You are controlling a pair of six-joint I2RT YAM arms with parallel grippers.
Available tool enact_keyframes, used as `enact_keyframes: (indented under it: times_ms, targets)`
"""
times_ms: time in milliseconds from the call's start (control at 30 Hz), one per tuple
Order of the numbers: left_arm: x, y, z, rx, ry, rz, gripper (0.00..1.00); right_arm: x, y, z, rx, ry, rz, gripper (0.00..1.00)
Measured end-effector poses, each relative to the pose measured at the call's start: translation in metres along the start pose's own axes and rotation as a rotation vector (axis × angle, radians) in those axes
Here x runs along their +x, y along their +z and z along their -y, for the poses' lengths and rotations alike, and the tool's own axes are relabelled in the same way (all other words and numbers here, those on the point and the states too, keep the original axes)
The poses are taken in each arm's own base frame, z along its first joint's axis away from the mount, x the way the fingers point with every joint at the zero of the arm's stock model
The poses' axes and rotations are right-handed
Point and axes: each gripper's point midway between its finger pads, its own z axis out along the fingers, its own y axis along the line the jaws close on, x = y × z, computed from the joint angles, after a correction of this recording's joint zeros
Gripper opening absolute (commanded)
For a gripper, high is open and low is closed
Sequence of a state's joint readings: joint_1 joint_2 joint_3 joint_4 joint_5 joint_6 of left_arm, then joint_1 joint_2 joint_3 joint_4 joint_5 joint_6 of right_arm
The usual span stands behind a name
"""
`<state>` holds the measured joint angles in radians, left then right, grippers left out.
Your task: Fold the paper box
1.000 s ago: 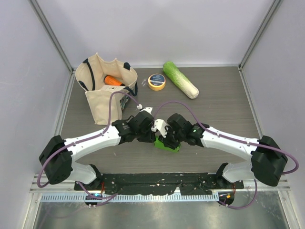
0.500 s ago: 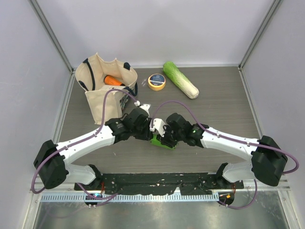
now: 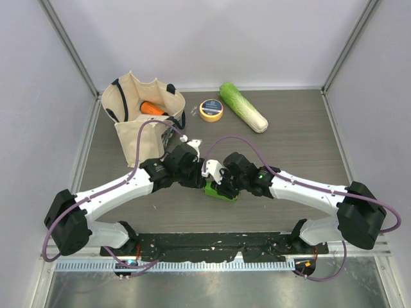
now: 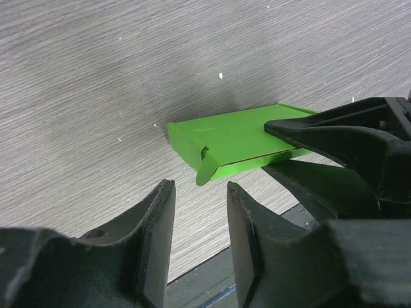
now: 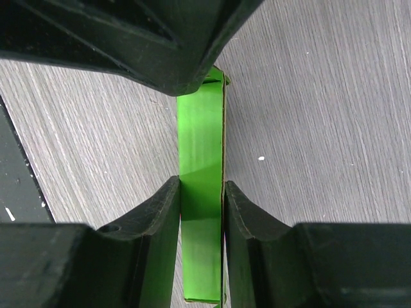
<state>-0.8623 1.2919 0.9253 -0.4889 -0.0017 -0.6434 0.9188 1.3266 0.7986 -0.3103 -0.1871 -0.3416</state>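
Observation:
The paper box, bright green and folded into a flat rectangular shape, sits just over the table near its front edge. My right gripper is shut on its two broad faces; the right wrist view shows the box pinched between both fingers of that gripper. My left gripper stands open at the box's free end. In the left wrist view its fingertips hang just short of the box, where a small rounded flap sticks out. The right gripper's fingers clamp the far end.
A cream tote bag with an orange item inside stands at the back left. A yellow tape roll and a long pale-green cabbage lie at the back. The black base rail runs along the near edge.
My left gripper has opened and let go of the box's end. Both grippers and the box have shifted slightly to the left.

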Motion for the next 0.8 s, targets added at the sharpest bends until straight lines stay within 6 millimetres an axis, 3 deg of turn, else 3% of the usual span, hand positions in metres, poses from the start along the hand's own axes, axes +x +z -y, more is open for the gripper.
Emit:
enact_keyframes:
  times_ms: [167, 267, 400, 533, 667, 800]
  targets:
    - [-0.002, 0.000, 0.008, 0.041, 0.017, 0.001, 0.25, -0.001, 0.000, 0.000, -0.001, -0.001, 0.003, 0.12]
    - [-0.005, 0.000, 0.013, 0.066, 0.033, 0.014, 0.22, 0.002, 0.000, -0.001, -0.005, 0.001, -0.007, 0.12]
    - [-0.007, 0.001, 0.012, 0.070, 0.057, 0.021, 0.24, 0.003, 0.001, -0.002, -0.008, 0.003, -0.013, 0.12]
    - [-0.009, 0.001, 0.009, 0.057, 0.081, 0.032, 0.35, 0.004, 0.001, -0.002, -0.007, 0.003, -0.013, 0.12]
    - [-0.006, 0.001, 0.002, 0.059, 0.090, 0.053, 0.40, 0.005, 0.003, -0.002, -0.008, -0.003, -0.008, 0.11]
    - [0.003, -0.007, 0.005, 0.135, 0.090, 0.082, 0.36, 0.003, 0.004, -0.002, -0.007, -0.005, 0.006, 0.11]
